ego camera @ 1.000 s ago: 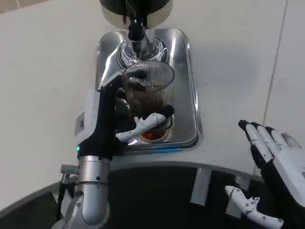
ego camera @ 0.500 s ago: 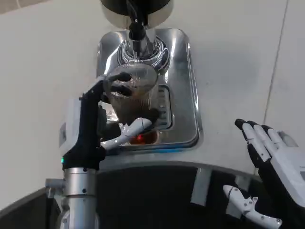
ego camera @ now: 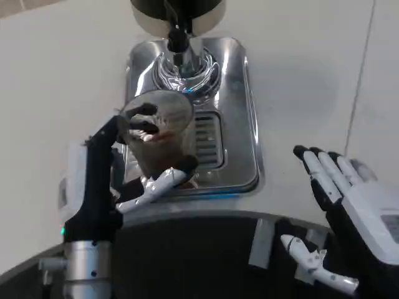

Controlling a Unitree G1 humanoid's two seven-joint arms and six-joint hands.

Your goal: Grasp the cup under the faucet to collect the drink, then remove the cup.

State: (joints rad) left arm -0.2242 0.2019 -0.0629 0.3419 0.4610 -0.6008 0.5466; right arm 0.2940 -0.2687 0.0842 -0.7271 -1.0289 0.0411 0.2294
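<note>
Left hand (ego camera: 134,177) clamped on ribbed clear glass cup (ego camera: 157,134), fingers hiding part of its upper wall, over shiny steel drip tray (ego camera: 240,124). Right hand (ego camera: 349,212) fingers apart, holding nothing, cut off at frame edge.

cup (ego camera: 159,134): ribbed clear glass | tray (ego camera: 240,124): polished metal (mirror-glossy) | table (ego camera: 56,87): matt white

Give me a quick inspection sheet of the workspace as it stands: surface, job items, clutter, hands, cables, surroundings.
Surface: white table, bare where visible; dark curved edge along the near side.
Job's things: ribbed glass cup with brown drink inside, held over the left part of the steel drip tray, off to the left of the faucet.
Clutter: nothing seen.
Hands: left hand grips the cup from its side; right hand holds nothing, fingers spread, beside the tray.
Cables: nothing seen.
Surroundings: dark dispenser body at the top edge; slotted grate in the tray.
</note>
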